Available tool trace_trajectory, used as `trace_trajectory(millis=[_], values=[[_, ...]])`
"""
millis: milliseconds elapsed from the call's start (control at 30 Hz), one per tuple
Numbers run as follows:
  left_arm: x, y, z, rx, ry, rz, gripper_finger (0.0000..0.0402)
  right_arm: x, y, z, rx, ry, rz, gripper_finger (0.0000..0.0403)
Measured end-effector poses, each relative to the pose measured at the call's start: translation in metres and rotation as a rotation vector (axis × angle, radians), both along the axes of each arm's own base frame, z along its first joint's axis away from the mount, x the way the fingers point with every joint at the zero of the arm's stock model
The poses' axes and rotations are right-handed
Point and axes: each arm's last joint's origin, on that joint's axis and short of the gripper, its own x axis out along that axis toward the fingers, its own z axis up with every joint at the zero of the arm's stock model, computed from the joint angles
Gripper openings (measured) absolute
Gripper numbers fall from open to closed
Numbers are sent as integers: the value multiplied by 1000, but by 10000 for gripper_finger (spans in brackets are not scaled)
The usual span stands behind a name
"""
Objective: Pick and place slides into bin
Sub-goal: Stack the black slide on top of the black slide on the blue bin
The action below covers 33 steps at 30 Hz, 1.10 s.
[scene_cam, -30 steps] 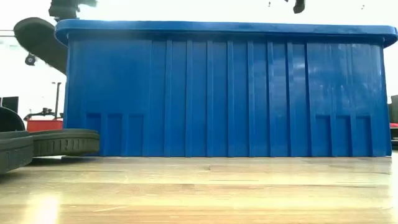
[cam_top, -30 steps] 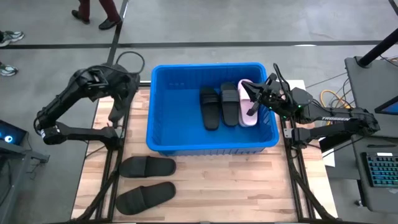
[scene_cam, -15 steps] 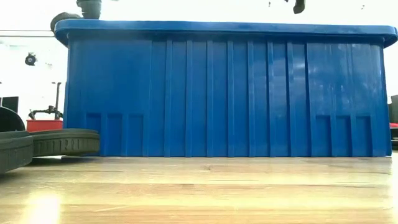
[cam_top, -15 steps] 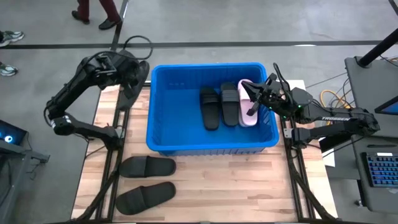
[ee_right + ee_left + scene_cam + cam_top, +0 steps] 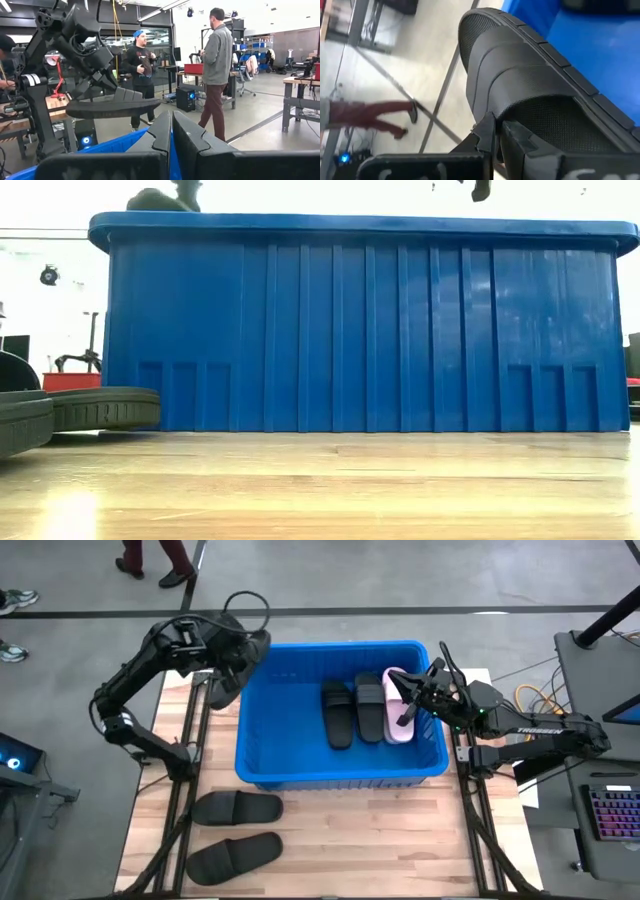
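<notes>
The blue bin (image 5: 300, 755) stands mid-table and fills the low view (image 5: 360, 330). Inside it lie two black slides (image 5: 337, 716) (image 5: 369, 708) and a pale pink slide (image 5: 399, 712). Two more black slides (image 5: 237, 808) (image 5: 235, 854) lie flat on the table in front of the bin's left end. My left gripper (image 5: 233, 655) is shut on a black slide (image 5: 222, 685) above the bin's far left corner. This slide also shows in the right wrist view (image 5: 112, 107). My right gripper (image 5: 405, 708) is shut and empty, above the bin's right side. My left gripper pinches the edge of the black slide's wide strap (image 5: 496, 111) between its two fingers (image 5: 520, 137). The slide is lifted clear, above the bin's rim (image 5: 160, 198). It hangs about level below the gripper in the right wrist view.
People stand and walk in the room beyond the table's far edge (image 5: 217, 60) (image 5: 170, 560). A keyboard (image 5: 612, 820) sits on a stand to the right of the table. Bare wood lies in front of the bin (image 5: 380, 840).
My left gripper has carried the black slide up and toward the table's right, from beside the bin's left wall to above its far left corner. The slide has stayed in the hold. My right gripper has kept still.
</notes>
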Motion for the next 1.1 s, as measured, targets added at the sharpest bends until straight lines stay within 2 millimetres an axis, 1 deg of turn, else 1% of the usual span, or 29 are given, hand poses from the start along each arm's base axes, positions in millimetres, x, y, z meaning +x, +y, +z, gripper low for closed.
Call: trace_trajectory(millis=[233,367,467,633,800,967,1100], values=[[34,-10,-2,19,-13,-135,0,-1,0,1,17,-16,4,9],[54,-17,-7,29,22,-234,0,-2,0,2,35,-39,-12,9],[68,-23,-12,5,17,-286,0,-4,-1,5,44,-75,-42,9],[91,-26,-17,18,-48,-309,0,-11,0,9,0,-71,-53,9],[115,-27,-32,-17,-64,-263,0,-22,1,15,-47,-69,-66,9],[140,-24,-50,-11,-71,-145,0,-39,3,24,-124,-82,-89,9],[162,-22,-64,-41,-107,-66,0,-54,4,31,-88,-163,-78,9]])
